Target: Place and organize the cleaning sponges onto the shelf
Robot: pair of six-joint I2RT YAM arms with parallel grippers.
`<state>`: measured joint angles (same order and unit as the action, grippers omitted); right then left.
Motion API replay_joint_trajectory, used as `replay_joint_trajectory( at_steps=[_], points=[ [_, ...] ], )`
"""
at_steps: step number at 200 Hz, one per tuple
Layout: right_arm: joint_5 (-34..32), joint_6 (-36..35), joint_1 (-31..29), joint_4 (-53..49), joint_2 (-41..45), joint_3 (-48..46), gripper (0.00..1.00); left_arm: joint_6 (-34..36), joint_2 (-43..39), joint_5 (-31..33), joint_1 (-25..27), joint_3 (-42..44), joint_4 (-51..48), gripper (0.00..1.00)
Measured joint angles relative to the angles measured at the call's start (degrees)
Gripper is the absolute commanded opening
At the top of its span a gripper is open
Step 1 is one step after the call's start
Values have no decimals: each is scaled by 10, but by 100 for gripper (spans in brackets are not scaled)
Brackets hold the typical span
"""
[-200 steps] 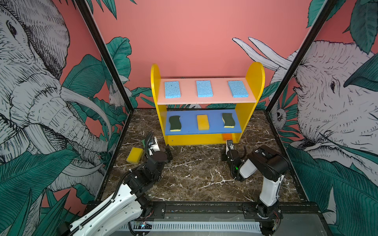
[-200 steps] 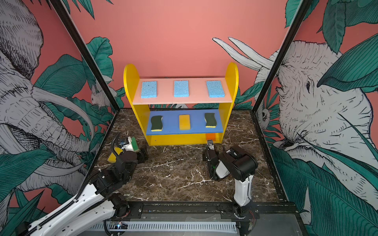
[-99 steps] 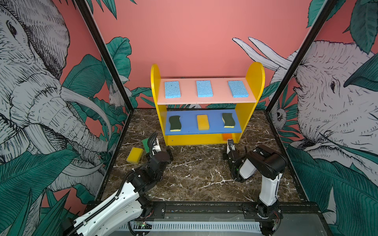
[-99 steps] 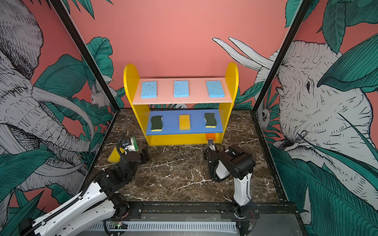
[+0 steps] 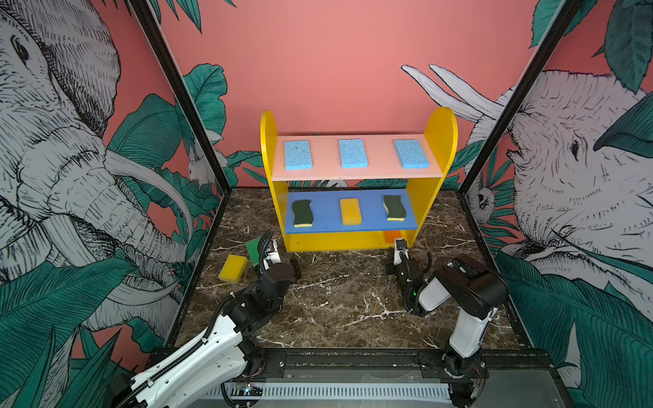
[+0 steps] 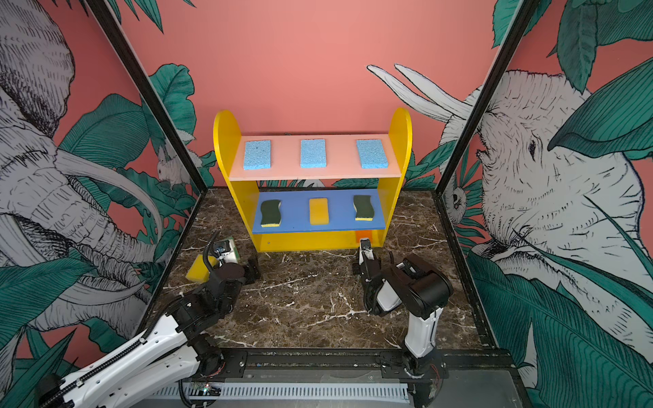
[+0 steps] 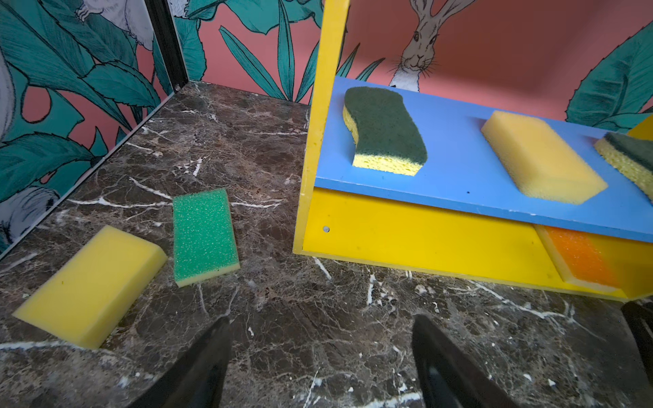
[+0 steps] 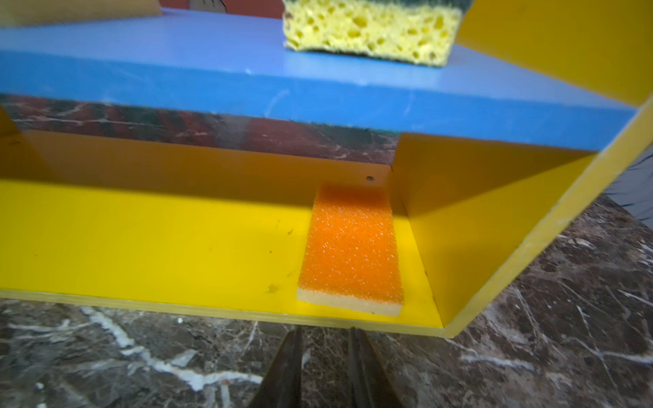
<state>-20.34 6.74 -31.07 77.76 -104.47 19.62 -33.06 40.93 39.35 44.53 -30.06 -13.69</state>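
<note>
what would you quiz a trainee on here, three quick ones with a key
1. True or false: the orange sponge lies on the yellow base of the shelf.
2. How many sponges lie on the marble floor, off the shelf?
3. Whose jaws stand wider apart: A, left gripper; B, right gripper?
Key: 1 true. 2 two, the yellow sponge and the green sponge. 3 A.
</note>
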Motion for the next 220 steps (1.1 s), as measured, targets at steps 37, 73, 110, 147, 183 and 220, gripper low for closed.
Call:
replay_joint_trajectory(
  at_steps=[37,73,110,147,183,220],
  points=[
    [52,34,20,-5,1,-3,25,5,-1,-7,0,0,4,82],
    [111,70,54,-13,6,-22,27,7,3,-10,0,3,10,82],
    [150,71,56,-102,66,-3,27,7,18,-21,0,3,19,82],
    [133,58,56,-135,73,9,25,5,20,-25,0,5,23,82],
    [103,57,56,-137,39,26,24,-2,20,-25,0,5,24,82],
    [76,53,56,-131,20,26,24,-6,21,-24,0,5,24,82]
  ],
)
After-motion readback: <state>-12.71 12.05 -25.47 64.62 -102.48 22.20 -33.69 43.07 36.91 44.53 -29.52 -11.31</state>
